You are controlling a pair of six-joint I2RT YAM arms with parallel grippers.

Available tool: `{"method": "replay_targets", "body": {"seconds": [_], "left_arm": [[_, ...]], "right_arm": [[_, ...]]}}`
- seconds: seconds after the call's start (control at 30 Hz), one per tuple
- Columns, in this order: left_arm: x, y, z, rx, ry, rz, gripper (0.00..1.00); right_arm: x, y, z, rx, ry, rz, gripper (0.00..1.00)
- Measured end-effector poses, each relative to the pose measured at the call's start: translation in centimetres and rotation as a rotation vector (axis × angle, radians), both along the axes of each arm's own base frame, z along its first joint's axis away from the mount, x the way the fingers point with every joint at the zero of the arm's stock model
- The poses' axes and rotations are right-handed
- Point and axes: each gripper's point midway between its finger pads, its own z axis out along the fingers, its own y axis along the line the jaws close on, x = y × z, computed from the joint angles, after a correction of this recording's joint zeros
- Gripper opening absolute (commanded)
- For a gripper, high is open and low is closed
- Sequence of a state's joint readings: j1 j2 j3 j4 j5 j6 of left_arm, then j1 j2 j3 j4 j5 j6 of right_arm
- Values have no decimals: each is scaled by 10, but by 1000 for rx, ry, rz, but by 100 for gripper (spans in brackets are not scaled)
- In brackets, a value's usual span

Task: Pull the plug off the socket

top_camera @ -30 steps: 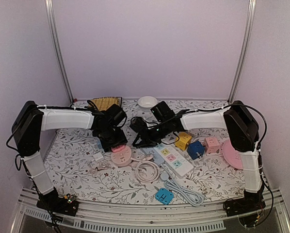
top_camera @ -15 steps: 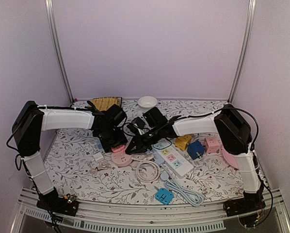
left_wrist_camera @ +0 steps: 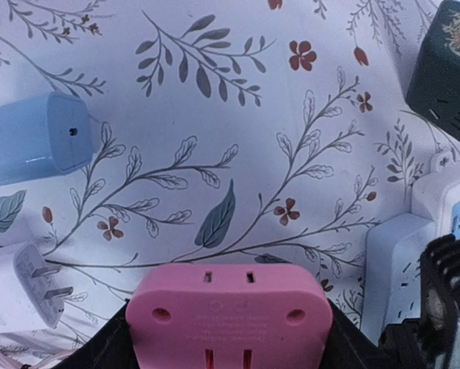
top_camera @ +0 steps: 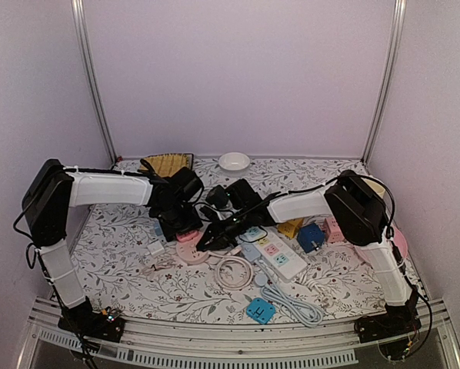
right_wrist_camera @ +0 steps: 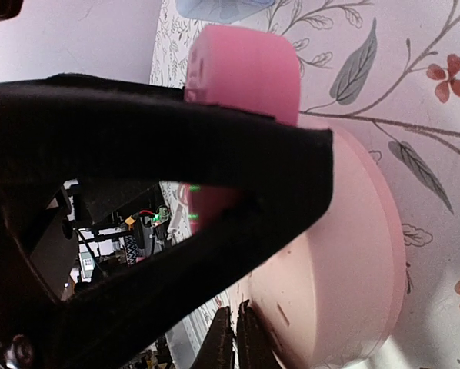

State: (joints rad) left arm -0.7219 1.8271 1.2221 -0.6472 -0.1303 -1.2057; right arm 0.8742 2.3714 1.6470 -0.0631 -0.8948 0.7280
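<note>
A pink plug (left_wrist_camera: 228, 307) sits in a round pink socket (top_camera: 193, 252) on the flowered table. My left gripper (top_camera: 182, 227) is shut on the plug, with black fingers (left_wrist_camera: 116, 347) on both sides of it. In the right wrist view the plug (right_wrist_camera: 245, 73) stands up from the socket disc (right_wrist_camera: 345, 254), and the left gripper's finger (right_wrist_camera: 138, 138) crosses in front. My right gripper (right_wrist_camera: 235, 327) is shut and empty, its tips resting against the disc's face. In the top view it (top_camera: 208, 242) is at the socket's right side.
A white power strip (top_camera: 273, 254) lies right of the socket, with yellow (top_camera: 291, 225), blue (top_camera: 310, 236) and pink (top_camera: 336, 228) cubes beyond. A coiled white cable (top_camera: 231, 270) lies in front. A blue adapter (left_wrist_camera: 30, 138) and a white charger (left_wrist_camera: 18, 296) lie to the left.
My right arm has swung left and down, bringing its shut gripper onto the pink socket. My left gripper has stayed on the plug.
</note>
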Motion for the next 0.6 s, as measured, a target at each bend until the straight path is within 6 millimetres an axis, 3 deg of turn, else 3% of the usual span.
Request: {"method": "replay_targets", "body": {"seconds": [0.2, 0.6], "left_arm": [[0, 0, 3, 32, -18, -16, 51], [3, -5, 16, 86, -78, -71, 55]], "right_arm": [[1, 0, 0, -7, 15, -12, 6], [6, -2, -9, -48, 32, -55, 5]]}}
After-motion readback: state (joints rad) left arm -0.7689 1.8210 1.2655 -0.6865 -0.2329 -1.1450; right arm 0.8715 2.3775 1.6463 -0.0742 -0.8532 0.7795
